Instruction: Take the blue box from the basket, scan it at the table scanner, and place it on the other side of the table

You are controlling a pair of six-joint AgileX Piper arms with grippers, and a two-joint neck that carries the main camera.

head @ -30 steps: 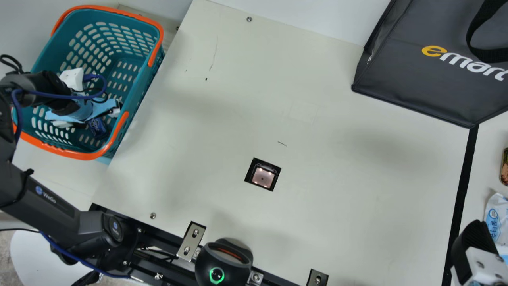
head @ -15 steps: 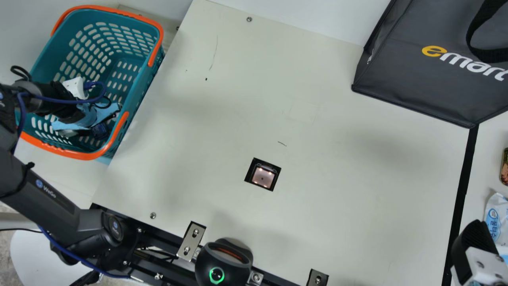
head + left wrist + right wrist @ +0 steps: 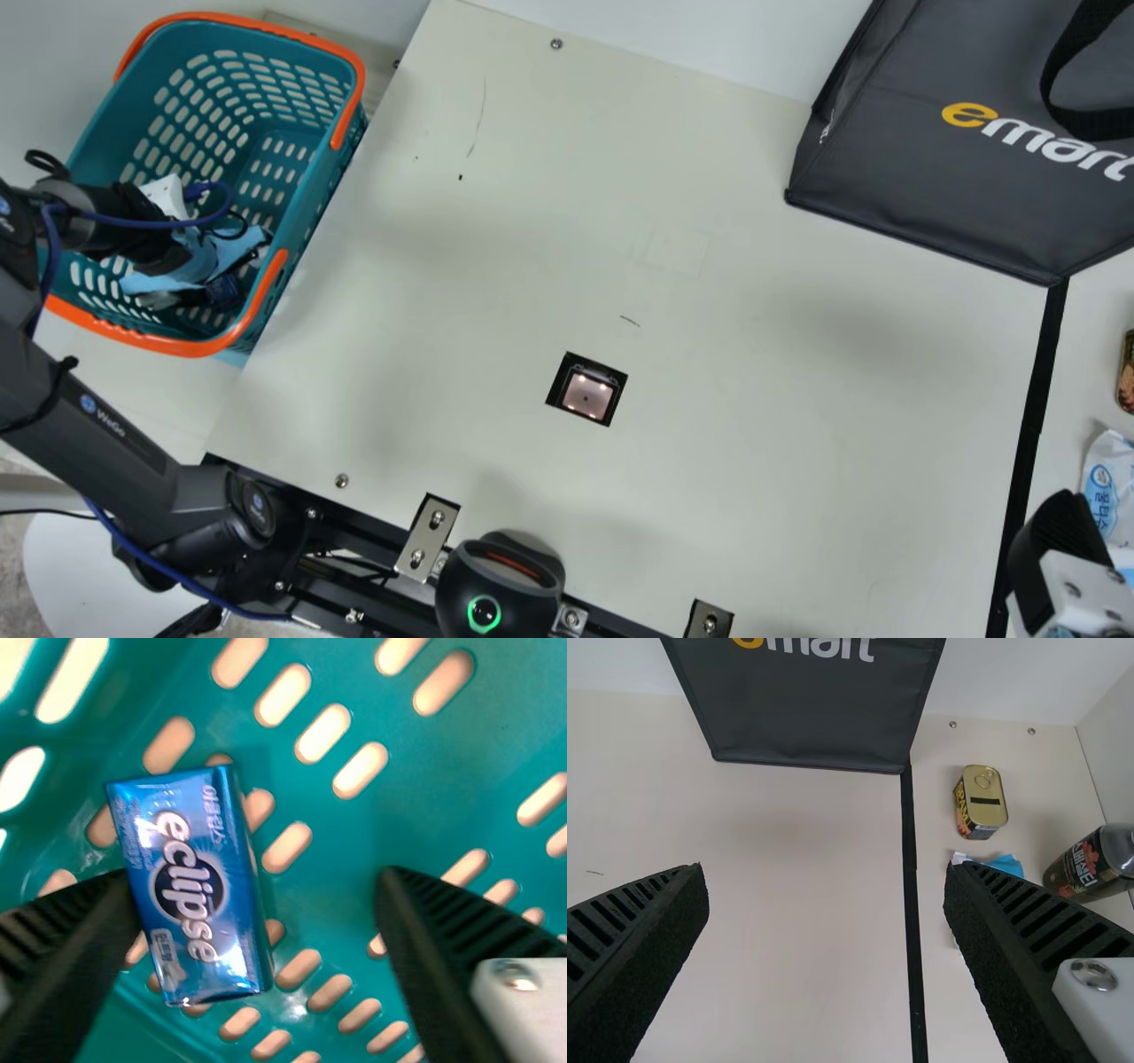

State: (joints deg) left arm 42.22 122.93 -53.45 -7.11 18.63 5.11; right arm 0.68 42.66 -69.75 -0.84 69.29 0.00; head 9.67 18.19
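- Your left gripper [image 3: 208, 282] is down inside the teal basket [image 3: 188, 346], at the main view's left.
- Its two ribbed fingers [image 3: 66, 943] stand spread apart, with nothing clamped between them.
- The blue box [image 3: 193, 886] you're after is in the basket, printed face toward the left wrist camera, against the slotted plastic.
- It sits between those fingers, right beside one and well apart from the other; you can't tell from here whether the near one touches it.
- Your right gripper [image 3: 1059, 554] is at the main view's lower right corner, its fingers [image 3: 642, 948] wide apart and holding nothing.
- The scanner [image 3: 586, 394] is set into the cream table [image 3: 797, 372], its small lights lit.
- You have a dark bag [image 3: 939, 186] at the main view's upper right, where a black strip [image 3: 1032, 425] begins.
- Past that strip are a tin [image 3: 981, 806], a white and blue packet [image 3: 1106, 483] and, near the tin, a dark bottle [image 3: 1099, 864].
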